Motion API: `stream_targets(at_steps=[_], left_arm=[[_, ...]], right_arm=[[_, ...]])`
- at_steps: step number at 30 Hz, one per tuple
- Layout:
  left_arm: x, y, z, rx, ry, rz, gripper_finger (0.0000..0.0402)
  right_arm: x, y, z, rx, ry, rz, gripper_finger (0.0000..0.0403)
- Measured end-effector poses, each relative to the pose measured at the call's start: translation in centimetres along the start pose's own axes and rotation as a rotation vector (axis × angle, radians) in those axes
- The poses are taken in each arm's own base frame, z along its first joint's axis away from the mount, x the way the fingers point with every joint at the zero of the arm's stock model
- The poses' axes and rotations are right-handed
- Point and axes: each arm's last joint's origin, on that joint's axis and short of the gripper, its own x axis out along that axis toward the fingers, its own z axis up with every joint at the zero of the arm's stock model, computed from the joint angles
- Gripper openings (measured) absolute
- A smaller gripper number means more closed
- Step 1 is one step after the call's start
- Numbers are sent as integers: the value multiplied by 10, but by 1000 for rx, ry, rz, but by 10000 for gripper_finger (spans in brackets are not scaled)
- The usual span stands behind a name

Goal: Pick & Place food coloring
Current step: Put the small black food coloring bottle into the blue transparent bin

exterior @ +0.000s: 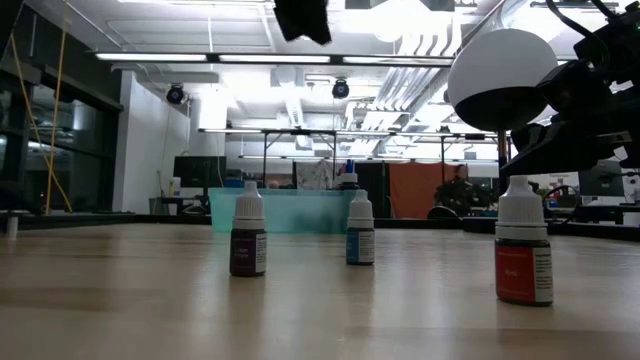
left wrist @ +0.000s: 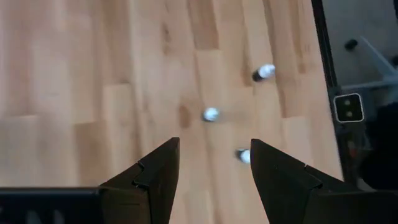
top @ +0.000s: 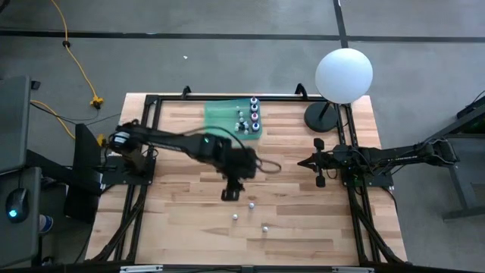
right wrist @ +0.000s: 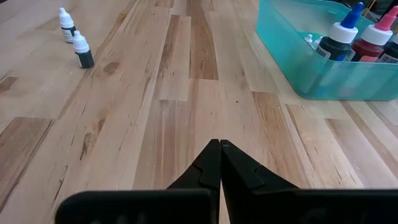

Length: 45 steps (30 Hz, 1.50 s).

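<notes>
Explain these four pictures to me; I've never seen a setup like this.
This is a two-armed robot at a wooden table. One camera looks straight down, one sits at table height, and one rides on each wrist. The left gripper is open, holds nothing, and hangs above three small food coloring bottles standing loose on the wood. The table-height view shows the same three upright and apart. The right gripper is shut and empty, waiting at the right side. At the table's far edge sits a teal bin with bigger bottles inside. The white ball is a lamp.
</notes>
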Motion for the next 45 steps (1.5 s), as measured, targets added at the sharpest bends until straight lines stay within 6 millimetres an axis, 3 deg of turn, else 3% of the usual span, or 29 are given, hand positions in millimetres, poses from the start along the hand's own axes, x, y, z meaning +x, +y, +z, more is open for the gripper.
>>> stream_targets(at_steps=[3, 8, 16, 29, 45], left_arm=[[24, -15, -1, 27, 51, -58, 189], [65, -35, -2, 224, 88, -165, 189], [106, -36, -3, 462, 103, -144, 188], [120, -31, -7, 638, 103, -65, 188], [140, -18, -20, 627, 96, -38, 188]], right_arm=[[0, 0, 0, 0, 0, 0, 0], [0, 0, 0, 0, 2, 0, 0], [0, 0, -1, 0, 5, 1, 0], [0, 0, 0, 0, 0, 0, 0], [0, 0, 0, 0, 0, 0, 0]])
